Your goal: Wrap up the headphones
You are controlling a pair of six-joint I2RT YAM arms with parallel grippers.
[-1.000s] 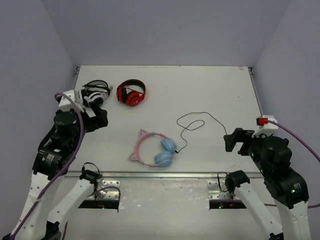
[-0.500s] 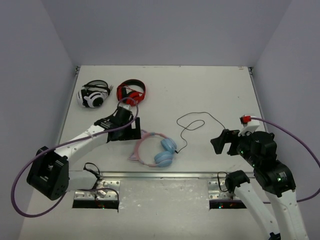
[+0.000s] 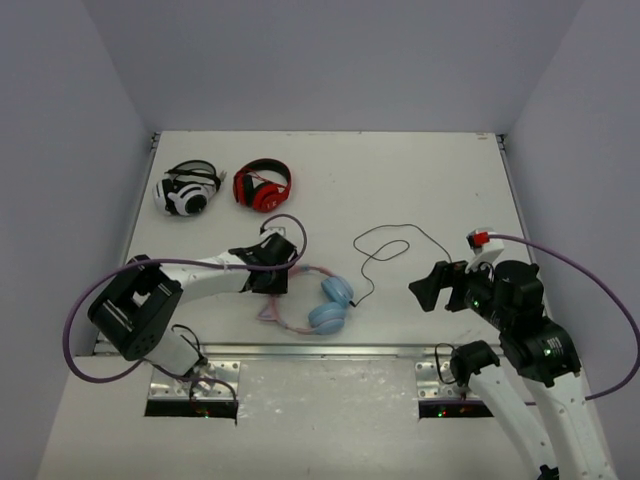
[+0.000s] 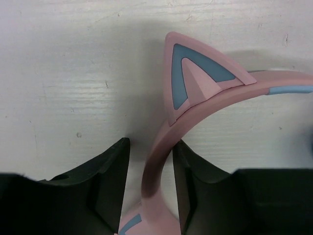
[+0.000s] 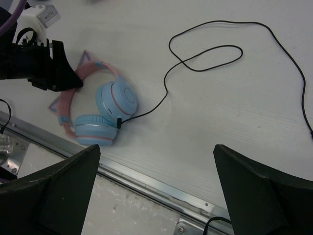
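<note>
Seen from above, the headphones [image 3: 310, 298] lie flat on the white table [image 3: 400, 170] near its front edge, between the two arms. The left gripper [image 3: 270, 280] is at the far-left curve of the band, and the right gripper [image 3: 428, 290] hovers well apart on the other side. Only this view takes in a red pair [image 3: 262, 186] and a white-and-black pair [image 3: 187, 190], side by side toward the back left corner.

The left wrist camera supplies what the overhead shot cannot. Two black fingers [image 4: 105, 186] stand spread on either side of the pink headband [image 4: 156, 161]. One is close against it and the other leaves a sliver of table showing, so the band is straddled rather than pinched. Just past the fingertips a pink cat ear [image 4: 195, 78] with a blue inset lies flat.

The right wrist camera shows its own fingers [image 5: 264, 191] wide apart above bare table, holding nothing. It also follows the thin black cable [image 5: 205, 54], which is plugged in at the light blue earcups [image 5: 120, 98], crosses itself in one loose loop and sweeps out of frame on the right. The earcups, ringed in pink, lie close together inside the curve of the band.
</note>
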